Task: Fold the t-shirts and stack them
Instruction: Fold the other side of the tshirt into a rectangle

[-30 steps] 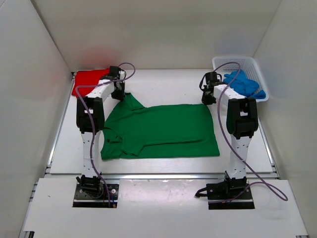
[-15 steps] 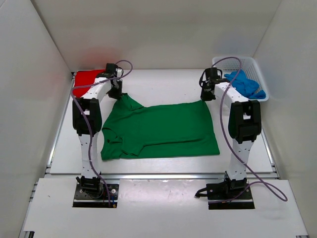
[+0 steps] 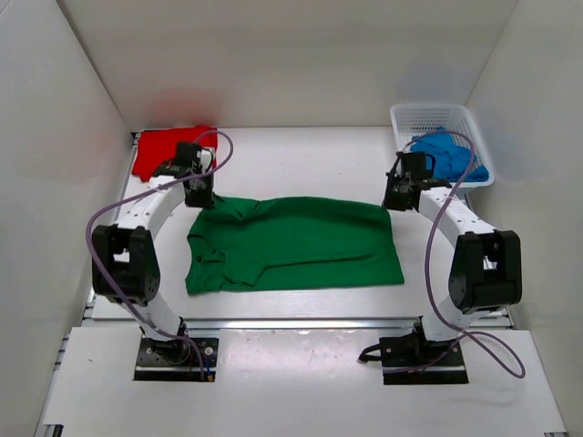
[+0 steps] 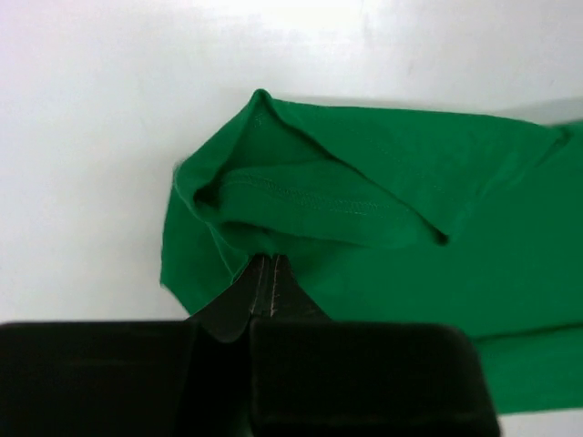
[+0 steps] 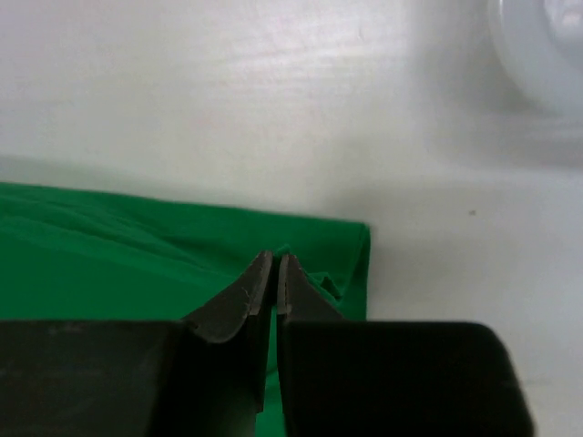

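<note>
Green shirt (image 3: 301, 241) lies spread across the middle of the worktop (image 3: 301, 159), its long side running left to right. Mostly flat. Some bunching and creases at the left end, where the sleeves are.

Left hand (image 4: 264, 264): fingers closed tight, no gap between the tips. It sits at the far-left corner of the green shirt. The wrist view shows a sleeve doubled over on itself just past the tips, stitched hem showing, with cloth gathered right at the pinch.

Right hand (image 5: 275, 259): fingers also pressed together, set on the far-right corner of the green shirt, just inside its edge. The cloth seems to be nipped between the tips, though the fingers themselves hide the contact. Bare white worktop lies beyond the corner.

Both arms reach to the far side of the shirt, one at each end of its far edge, and that edge runs nearly straight between the two hands.

Red shirt (image 3: 164, 150): far-left corner of the worktop, lying as a flat patch just beyond the left hand, apart from the green one.

Blue shirt (image 3: 446, 155): crumpled in the white mesh basket (image 3: 437, 114) at the far-right corner, spilling toward its near rim, close behind the right hand.
</note>
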### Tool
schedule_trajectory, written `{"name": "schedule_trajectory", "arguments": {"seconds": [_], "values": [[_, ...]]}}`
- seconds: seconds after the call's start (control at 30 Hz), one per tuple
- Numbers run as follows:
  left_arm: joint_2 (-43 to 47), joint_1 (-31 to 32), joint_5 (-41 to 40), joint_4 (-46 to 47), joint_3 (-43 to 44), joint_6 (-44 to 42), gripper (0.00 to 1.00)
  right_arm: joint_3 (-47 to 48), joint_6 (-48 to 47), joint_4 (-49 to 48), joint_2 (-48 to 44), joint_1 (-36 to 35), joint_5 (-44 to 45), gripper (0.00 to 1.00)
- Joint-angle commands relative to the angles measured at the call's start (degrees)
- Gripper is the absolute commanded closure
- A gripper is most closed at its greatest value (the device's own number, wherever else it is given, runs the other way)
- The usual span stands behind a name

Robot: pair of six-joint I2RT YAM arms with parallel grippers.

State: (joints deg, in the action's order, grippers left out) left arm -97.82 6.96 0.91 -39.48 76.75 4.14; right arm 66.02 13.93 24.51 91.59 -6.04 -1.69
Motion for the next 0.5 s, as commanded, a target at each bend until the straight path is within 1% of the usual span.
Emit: {"name": "schedule_trajectory", "arguments": {"seconds": [0.0,0.07,0.2,0.4,0.47], "values": [[6.84,-0.28,0.68,3.09,-7.13,0.52,1.00,-4.75,-1.28,-4.21,-3.43,1.56,-4.71,1.00],[10.44,-0.63,0.23,3.54,-12.30,0.69,1.00,-9.22,-1.19,-6.75,-5.62,2.26,-5.60,1.00],[14.76,0.15,-0.29,5.12,-18.12,1.04,1.00,-14.68,-1.71,-8.60,-8.62,2.61,-6.13,1.00],[21.17,0.86,0.15,5.65,-26.20,2.01,1.00,-18.90,-1.89,-9.92,-10.20,3.58,-7.36,1.00],[23.19,1.39,-0.29,6.17,-27.61,2.36,1.00,-19.96,-2.51,-10.01,-10.56,3.67,-7.53,1.00]]}}
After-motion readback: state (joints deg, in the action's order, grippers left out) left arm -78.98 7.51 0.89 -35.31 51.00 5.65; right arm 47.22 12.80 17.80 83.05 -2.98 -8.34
